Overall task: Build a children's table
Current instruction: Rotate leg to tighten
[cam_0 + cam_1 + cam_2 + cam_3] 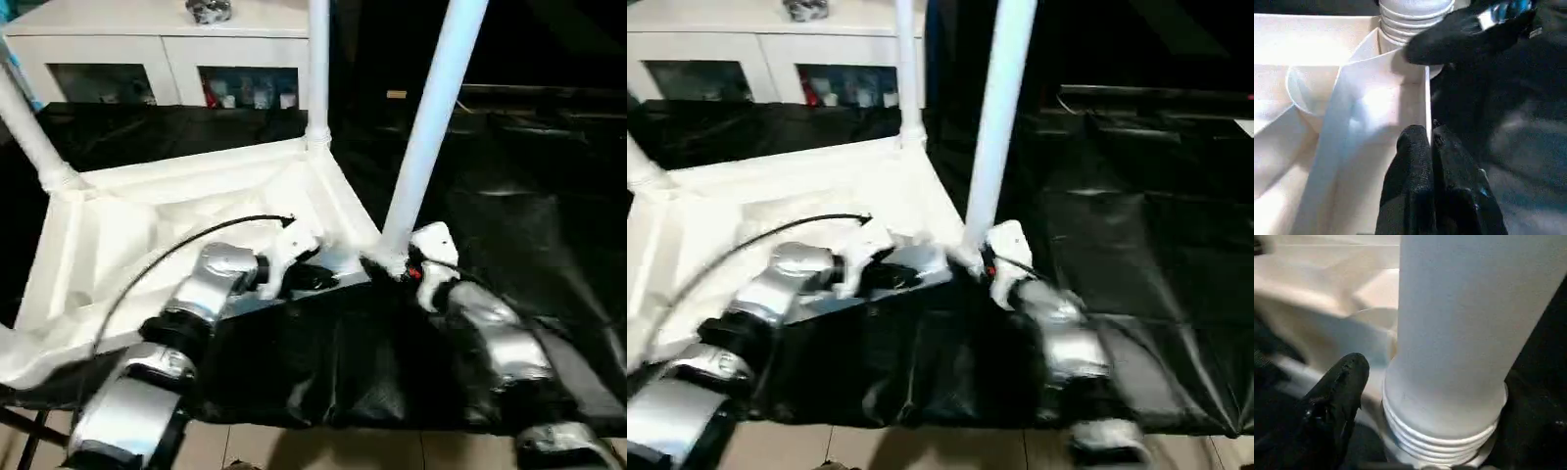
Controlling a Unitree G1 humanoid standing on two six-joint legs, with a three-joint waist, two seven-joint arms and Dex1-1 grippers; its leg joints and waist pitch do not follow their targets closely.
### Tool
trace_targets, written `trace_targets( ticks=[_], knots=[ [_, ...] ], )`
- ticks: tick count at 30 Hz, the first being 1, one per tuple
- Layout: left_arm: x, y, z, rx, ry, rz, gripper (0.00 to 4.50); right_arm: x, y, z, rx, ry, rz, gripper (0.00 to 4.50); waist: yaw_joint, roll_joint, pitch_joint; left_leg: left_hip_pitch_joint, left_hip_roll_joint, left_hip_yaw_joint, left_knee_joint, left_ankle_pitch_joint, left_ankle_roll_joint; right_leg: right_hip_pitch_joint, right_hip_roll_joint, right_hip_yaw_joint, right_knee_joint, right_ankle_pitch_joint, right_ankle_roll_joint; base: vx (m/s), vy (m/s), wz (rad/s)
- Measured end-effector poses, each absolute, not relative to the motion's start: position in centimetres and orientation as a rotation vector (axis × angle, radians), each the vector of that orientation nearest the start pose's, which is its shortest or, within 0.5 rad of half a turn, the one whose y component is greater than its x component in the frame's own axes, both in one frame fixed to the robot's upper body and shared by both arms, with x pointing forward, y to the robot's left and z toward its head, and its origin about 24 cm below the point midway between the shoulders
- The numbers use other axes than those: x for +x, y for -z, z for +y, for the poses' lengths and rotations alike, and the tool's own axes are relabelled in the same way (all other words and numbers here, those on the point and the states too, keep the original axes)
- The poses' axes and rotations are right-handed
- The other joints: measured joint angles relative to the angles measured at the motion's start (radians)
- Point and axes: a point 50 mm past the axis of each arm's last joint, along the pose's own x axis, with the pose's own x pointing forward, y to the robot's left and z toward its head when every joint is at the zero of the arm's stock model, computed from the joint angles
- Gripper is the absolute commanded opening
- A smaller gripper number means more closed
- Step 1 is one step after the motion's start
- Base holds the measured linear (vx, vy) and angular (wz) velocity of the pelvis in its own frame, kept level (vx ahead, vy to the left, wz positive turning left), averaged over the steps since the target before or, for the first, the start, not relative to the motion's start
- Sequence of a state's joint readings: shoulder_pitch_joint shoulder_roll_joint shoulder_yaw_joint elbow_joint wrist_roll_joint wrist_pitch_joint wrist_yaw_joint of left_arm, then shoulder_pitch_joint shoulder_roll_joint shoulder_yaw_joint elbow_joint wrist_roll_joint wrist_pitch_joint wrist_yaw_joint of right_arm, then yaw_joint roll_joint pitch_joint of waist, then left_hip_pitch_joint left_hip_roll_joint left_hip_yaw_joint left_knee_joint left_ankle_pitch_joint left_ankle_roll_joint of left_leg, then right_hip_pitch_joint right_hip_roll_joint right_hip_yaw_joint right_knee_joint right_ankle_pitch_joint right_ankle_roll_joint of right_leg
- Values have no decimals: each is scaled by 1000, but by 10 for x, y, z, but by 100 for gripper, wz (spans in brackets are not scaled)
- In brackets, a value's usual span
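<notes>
Left eye view: the large black-sheeted work table [529, 225] carries the children's table [196, 211] upside down, left of centre, its ribbed underside up and three white tubular legs rising from rounded corner sockets. The near-right leg [431, 127] leans slightly, and its ribbed, threaded foot sits in the corner socket [1400, 333] with several threads exposed, so it looks only partly seated. The left gripper [1432, 161], jaws closed, grips the tabletop's near rim [1426, 105], seemingly steadying it. The right gripper [397, 269] is at the leg's base; one black finger [1334, 396] stands just beside the threads, jaws spread wide around the tube without a visible clamp. To finish well, the leg likely needs straightening and a firm turning grip, since smooth, glossy plastic may slip. The crinkled sheet offers little friction.
</notes>
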State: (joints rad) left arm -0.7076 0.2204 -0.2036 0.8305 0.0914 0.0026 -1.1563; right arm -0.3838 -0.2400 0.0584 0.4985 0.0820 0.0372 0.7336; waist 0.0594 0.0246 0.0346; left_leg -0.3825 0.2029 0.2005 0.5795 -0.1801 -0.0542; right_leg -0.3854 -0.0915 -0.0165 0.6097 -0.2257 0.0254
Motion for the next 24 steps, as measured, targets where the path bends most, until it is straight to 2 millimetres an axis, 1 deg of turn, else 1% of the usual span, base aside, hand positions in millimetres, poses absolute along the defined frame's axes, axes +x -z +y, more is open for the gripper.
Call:
trace_targets(
  ticks=[2,5,7,11,13,19,24],
  knots=[
    [331,-49,112,351,1360,404,0,301,-33,-157,-146,-899,248,398,4,-1,1,0,0,0,0,1,2,0,0,-1,0,0,0,0,0,0],
    [328,-49,120,349,1423,422,0,294,-36,-161,-156,-1027,280,398,5,-2,1,-1,1,0,3,1,2,0,0,-1,1,0,0,0,0,0],
    [326,-49,123,346,1464,437,0,291,-37,-161,-159,-1105,297,375,9,-3,2,-1,1,0,4,0,0,0,0,-1,1,0,-1,0,0,0],
    [322,-49,126,358,1536,452,0,288,-38,-155,-150,-1213,314,341,24,-4,2,-1,1,1,6,-1,-2,1,-1,0,1,1,-2,0,0,0],
    [321,-49,128,361,1549,454,0,287,-38,-155,-145,-1235,320,333,29,-4,2,-1,1,1,6,-1,-2,1,-1,0,1,1,-2,0,0,0],
    [320,-49,129,361,1568,455,0,287,-39,-155,-134,-1257,340,284,30,-4,2,-1,1,1,6,-1,-1,0,-1,0,2,1,-2,0,0,0],
    [321,-48,129,354,1552,453,0,287,-38,-155,-122,-1241,345,277,31,-4,2,-1,1,1,6,-1,0,0,-1,0,2,1,-2,0,0,0]
  ],
)
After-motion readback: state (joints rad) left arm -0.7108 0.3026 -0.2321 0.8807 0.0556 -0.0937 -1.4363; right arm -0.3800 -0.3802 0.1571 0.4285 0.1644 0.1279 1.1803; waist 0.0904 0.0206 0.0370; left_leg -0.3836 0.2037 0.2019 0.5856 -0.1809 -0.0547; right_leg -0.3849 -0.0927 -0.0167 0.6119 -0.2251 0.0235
